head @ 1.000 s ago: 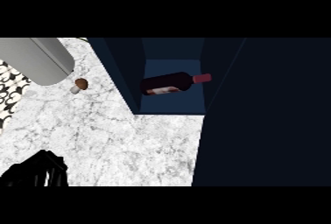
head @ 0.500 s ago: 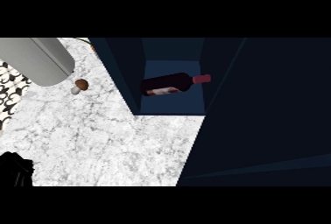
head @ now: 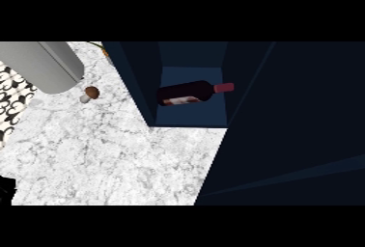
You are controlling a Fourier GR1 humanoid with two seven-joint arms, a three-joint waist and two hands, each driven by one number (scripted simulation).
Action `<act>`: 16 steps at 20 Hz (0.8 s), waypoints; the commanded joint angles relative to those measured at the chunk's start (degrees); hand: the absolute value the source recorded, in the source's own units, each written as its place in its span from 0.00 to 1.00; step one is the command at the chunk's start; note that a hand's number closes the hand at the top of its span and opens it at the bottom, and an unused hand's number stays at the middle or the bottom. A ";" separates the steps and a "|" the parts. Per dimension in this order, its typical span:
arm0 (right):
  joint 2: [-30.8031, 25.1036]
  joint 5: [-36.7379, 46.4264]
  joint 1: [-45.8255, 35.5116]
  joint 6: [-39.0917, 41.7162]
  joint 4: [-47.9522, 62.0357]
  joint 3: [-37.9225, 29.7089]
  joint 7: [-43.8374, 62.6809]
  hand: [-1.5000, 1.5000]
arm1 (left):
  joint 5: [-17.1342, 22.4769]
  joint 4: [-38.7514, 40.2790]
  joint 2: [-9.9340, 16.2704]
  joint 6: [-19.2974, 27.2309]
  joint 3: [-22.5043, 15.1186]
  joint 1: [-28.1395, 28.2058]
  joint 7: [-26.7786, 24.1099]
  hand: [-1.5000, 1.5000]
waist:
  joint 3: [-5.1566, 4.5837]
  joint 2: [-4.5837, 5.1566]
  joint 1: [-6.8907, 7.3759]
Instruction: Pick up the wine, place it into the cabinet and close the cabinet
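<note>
The wine bottle (head: 187, 93) lies on its side inside the dark blue cabinet (head: 143, 82), its red-capped neck pointing right. No hand touches it. The cabinet's opening is uncovered, and a large dark panel (head: 299, 125) fills the right side of the view. Only a black sliver of my left hand (head: 5, 190) shows at the lower left edge, far from the bottle. My right hand is out of view.
A small brown mushroom (head: 90, 93) lies on the marble counter (head: 107, 154) left of the cabinet. A grey rounded cylinder (head: 39, 62) crosses the upper left corner. A black-and-white patterned surface (head: 10, 96) borders the counter on the left.
My left hand has drawn back to the left along the lower edge, from resting over the counter to a sliver at the frame's edge. The bottle has not moved.
</note>
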 commanded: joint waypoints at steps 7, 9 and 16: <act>4.13 3.25 -5.74 -11.00 6.52 13.10 -0.92 1.00 | 1.19 1.09 2.05 -4.96 1.98 0.63 -0.02 1.00 | -0.17 0.26 1.94; 4.10 3.15 -6.79 -10.99 6.96 13.83 -0.60 1.00 | 1.44 2.66 1.23 -5.24 2.22 -0.26 -0.29 1.00 | -0.29 0.48 1.30; 4.03 0.78 -8.68 -12.15 9.43 10.75 -1.72 1.00 | 2.44 1.95 2.96 -8.21 3.29 0.07 0.24 1.00 | -0.37 0.64 3.51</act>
